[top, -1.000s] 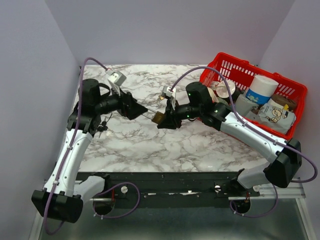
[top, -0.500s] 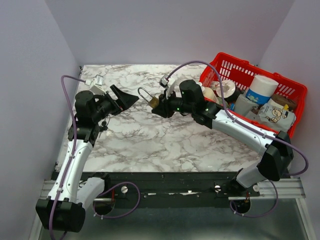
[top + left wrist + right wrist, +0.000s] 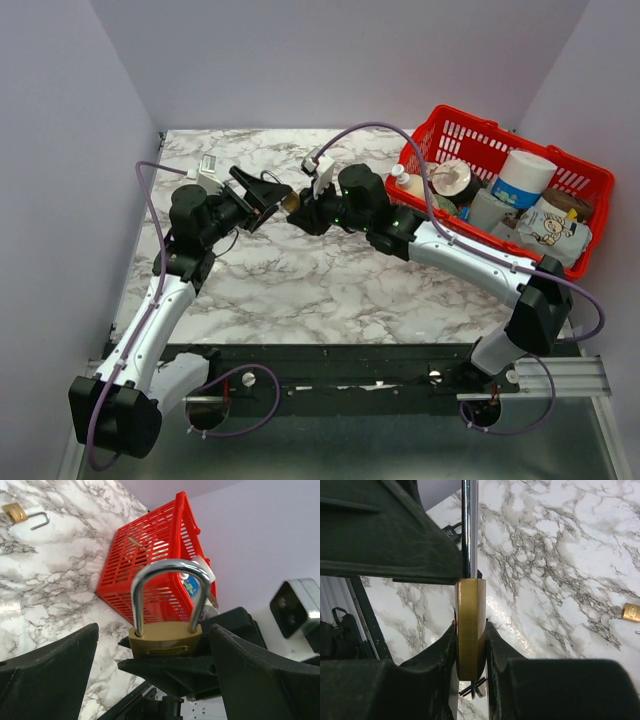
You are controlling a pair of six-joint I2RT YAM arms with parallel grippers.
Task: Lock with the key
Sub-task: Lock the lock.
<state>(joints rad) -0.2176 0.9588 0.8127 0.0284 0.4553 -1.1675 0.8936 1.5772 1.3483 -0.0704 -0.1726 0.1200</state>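
My right gripper [image 3: 300, 207] is shut on a brass padlock [image 3: 290, 201] and holds it above the table's back left. In the right wrist view the padlock [image 3: 470, 625] is edge-on, pinched at the body by my gripper [image 3: 470, 630]. In the left wrist view the padlock [image 3: 165, 640] faces me with its steel shackle [image 3: 167, 570] up, both legs in the body. My left gripper [image 3: 152, 635] is open, one finger on each side of the padlock, not touching it; it also shows in the top view [image 3: 262, 195]. A small dark bunch of keys [image 3: 477, 687] shows below the padlock.
A second brass padlock [image 3: 15, 512] with an open shackle lies on the marble table [image 3: 330, 290]; it also shows in the right wrist view [image 3: 632, 612]. A red basket [image 3: 590, 180] with bottles and packets stands at the back right.
My right gripper has carried the padlock left and toward the back. My left gripper has turned to meet it and now straddles it.
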